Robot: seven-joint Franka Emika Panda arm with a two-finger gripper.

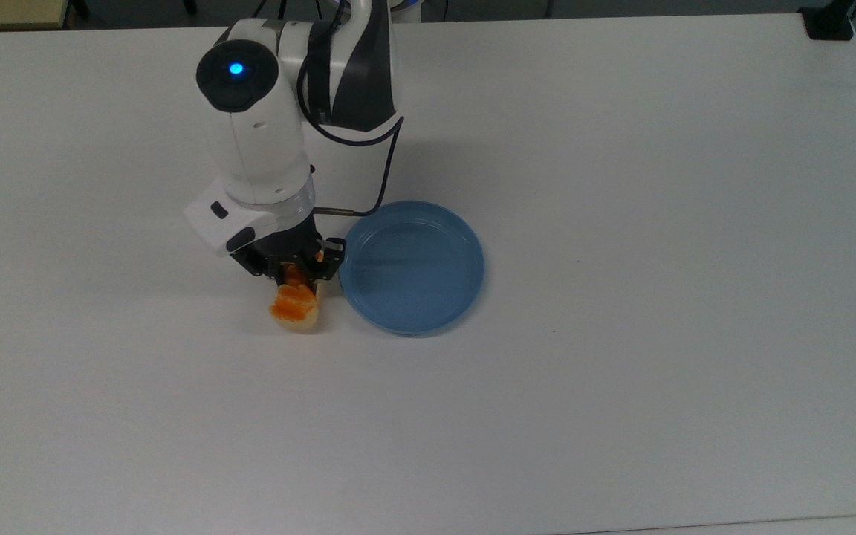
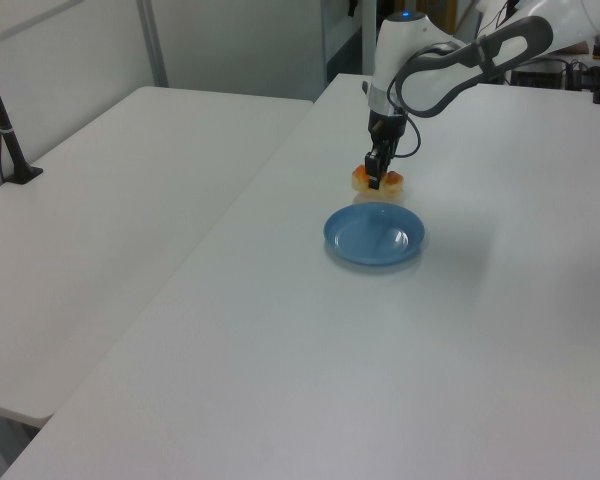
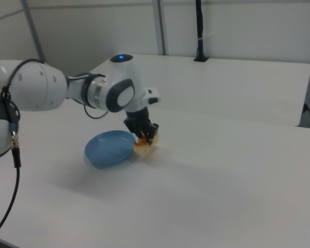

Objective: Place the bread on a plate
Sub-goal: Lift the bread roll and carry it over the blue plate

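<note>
Black two-finger gripper (image 1: pixel 296 273) pinches the middle of the small orange-brown glossy loaf of bread (image 1: pixel 295 305), jaws narrow on it, just left of the round light-blue plastic plate (image 1: pixel 411 266) in the top view. Probably light, soft; grip across pale sides gently.

The black two-finger gripper (image 1: pixel 296 272) covers the far end of the small orange-brown bread loaf (image 1: pixel 296 305) in the top view. In the left view, the bread (image 2: pixel 362 178) is partly hidden behind the gripper (image 2: pixel 376 180). The right view's left edge cuts off the white robot arm (image 3: pixel 20 93).
</note>
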